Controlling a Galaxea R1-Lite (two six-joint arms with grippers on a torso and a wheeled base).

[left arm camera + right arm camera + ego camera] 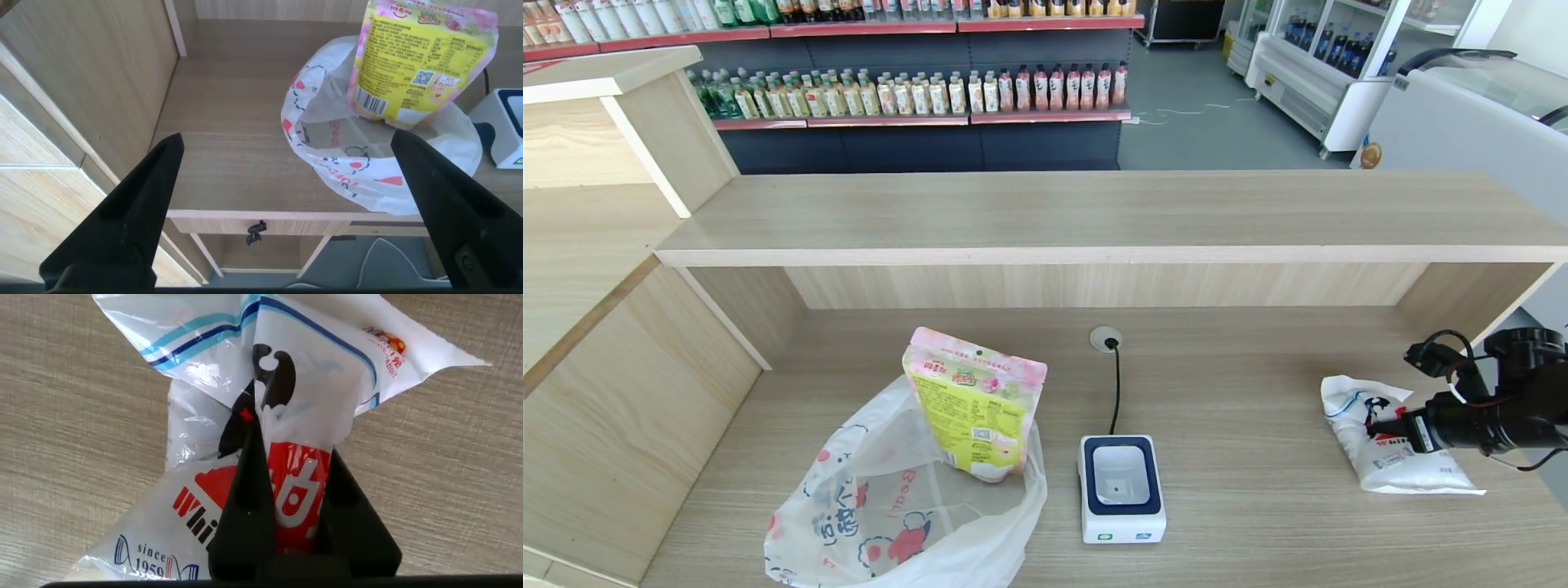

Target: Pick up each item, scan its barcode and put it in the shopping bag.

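One pink pouch [974,404], one white pouch [1409,472]

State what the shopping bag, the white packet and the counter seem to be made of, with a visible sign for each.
Shopping bag: thin translucent plastic film; it crumples. White packet: glossy plastic film; shiny creases. Counter: probably matt wood-look laminate; regular grain.

Right gripper [1378,426] on the white packet [1409,471]

Bright, even light leaves only faint shadows on the counter [1258,506], whose long edges bow.
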